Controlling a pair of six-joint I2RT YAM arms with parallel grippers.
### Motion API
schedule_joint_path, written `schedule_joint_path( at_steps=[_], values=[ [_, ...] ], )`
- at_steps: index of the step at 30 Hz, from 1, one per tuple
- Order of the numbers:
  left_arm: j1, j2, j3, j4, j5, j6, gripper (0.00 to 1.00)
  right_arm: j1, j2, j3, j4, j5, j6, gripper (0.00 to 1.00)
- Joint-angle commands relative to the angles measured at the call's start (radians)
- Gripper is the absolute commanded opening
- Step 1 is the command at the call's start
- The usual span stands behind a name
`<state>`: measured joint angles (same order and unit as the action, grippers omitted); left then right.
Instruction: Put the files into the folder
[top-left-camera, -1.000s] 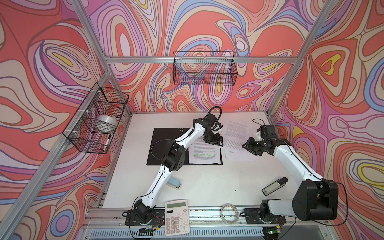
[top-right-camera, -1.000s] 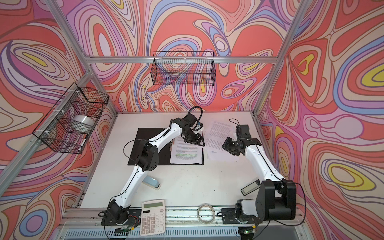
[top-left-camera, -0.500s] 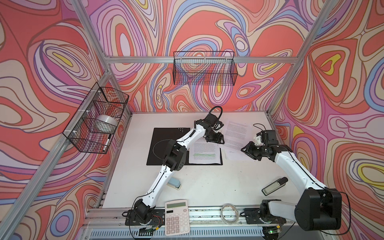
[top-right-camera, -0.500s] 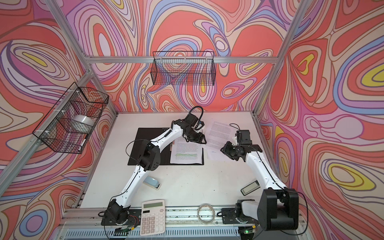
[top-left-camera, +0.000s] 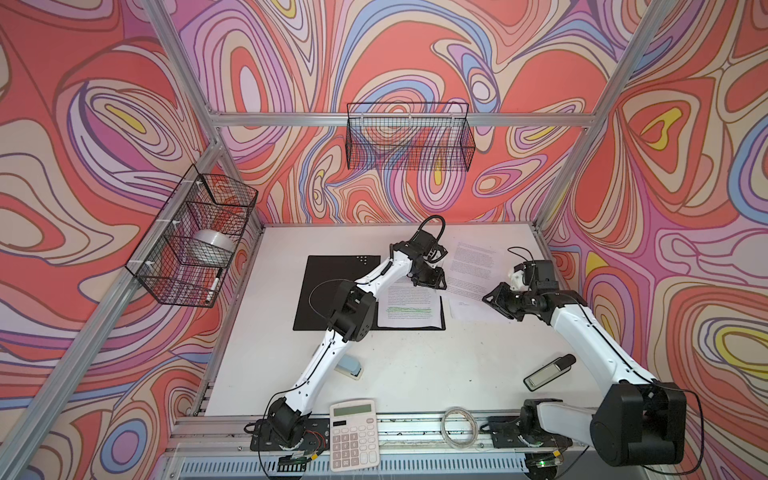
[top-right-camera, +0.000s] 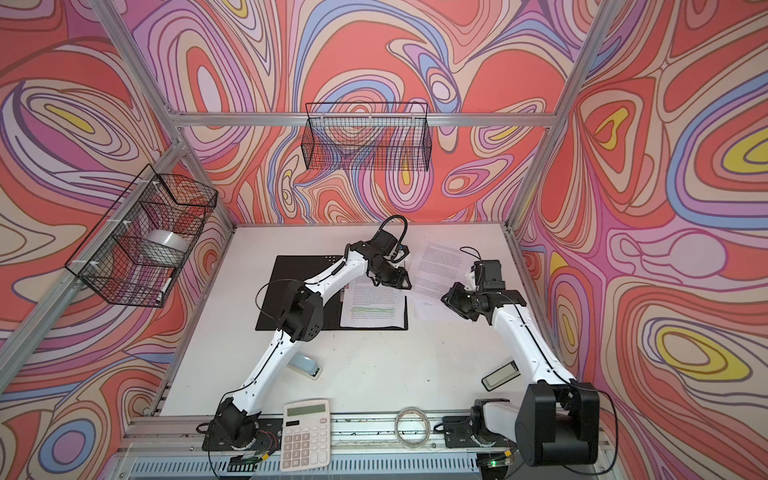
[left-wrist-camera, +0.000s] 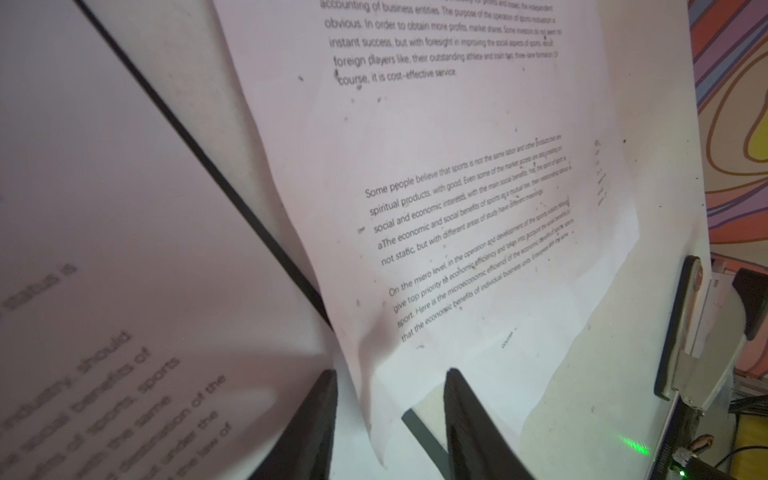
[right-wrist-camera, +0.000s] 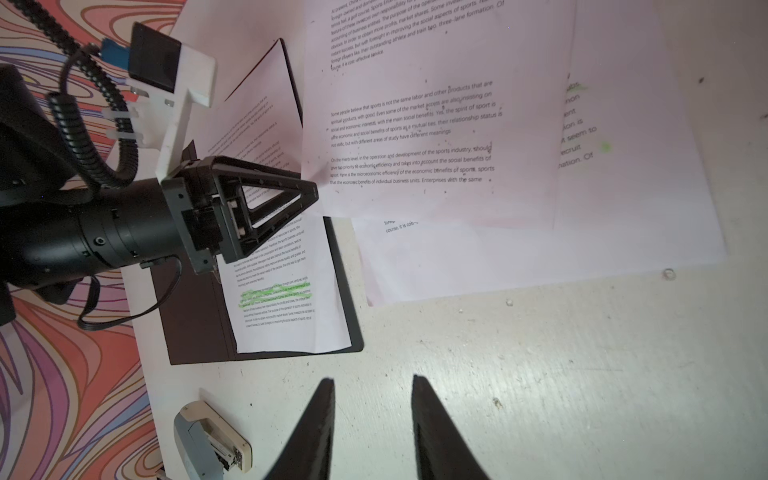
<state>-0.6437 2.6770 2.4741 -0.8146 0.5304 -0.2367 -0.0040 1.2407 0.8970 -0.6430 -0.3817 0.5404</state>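
White tabletop (top-left-camera: 415, 374) fills my screens, boxed in by swirl-patterned walls (top-left-camera: 374, 62). The folder (top-left-camera: 328, 270) lies open and flat, black inside up, left of the table's middle. One highlighted sheet (top-left-camera: 409, 309), with green-marked lines, lies on the folder's right half, within its edges. The rest of the files (top-left-camera: 473, 266) lie on the bare table just beside the folder, on its right and toward the back wall, fanned so that lower sheets show past the upper one. My left gripper (left-wrist-camera: 390, 374) reaches across the folder to the corner of the top sheet (right-wrist-camera: 415, 137) nearest the folder; that corner is raised off the table. In the left wrist view it hangs between the two fingers (left-wrist-camera: 316, 424), and I see a gap between them, so the jaws stand partly apart and I do not see them pinching the paper. My right gripper (right-wrist-camera: 374, 380) hovers over bare table in front of the loose sheets, right of the folder, jaws partly apart with nothing between them. A grey stapler (right-wrist-camera: 212, 444) lies near the table's front beside the left arm, and a white calculator (top-left-camera: 353, 434) sits on the front rail.
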Motion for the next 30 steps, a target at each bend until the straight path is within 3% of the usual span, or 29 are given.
schedule_joint_path(
  at_steps=[1,4,16,30],
  values=[
    [-0.007,0.018,0.022,-0.001,0.007,0.004,0.40,0.004,-0.012,-0.005,0.000,0.007,-0.010,0.33],
    [-0.008,0.018,0.023,0.004,0.005,-0.002,0.37,0.004,-0.014,-0.009,-0.003,0.009,-0.012,0.32],
    [-0.007,0.000,0.023,0.018,0.011,-0.029,0.00,0.004,-0.029,-0.023,-0.008,0.021,-0.016,0.32],
    [-0.004,-0.144,0.018,0.020,0.038,-0.073,0.00,0.004,-0.032,-0.030,0.007,0.026,-0.010,0.31]
  ],
)
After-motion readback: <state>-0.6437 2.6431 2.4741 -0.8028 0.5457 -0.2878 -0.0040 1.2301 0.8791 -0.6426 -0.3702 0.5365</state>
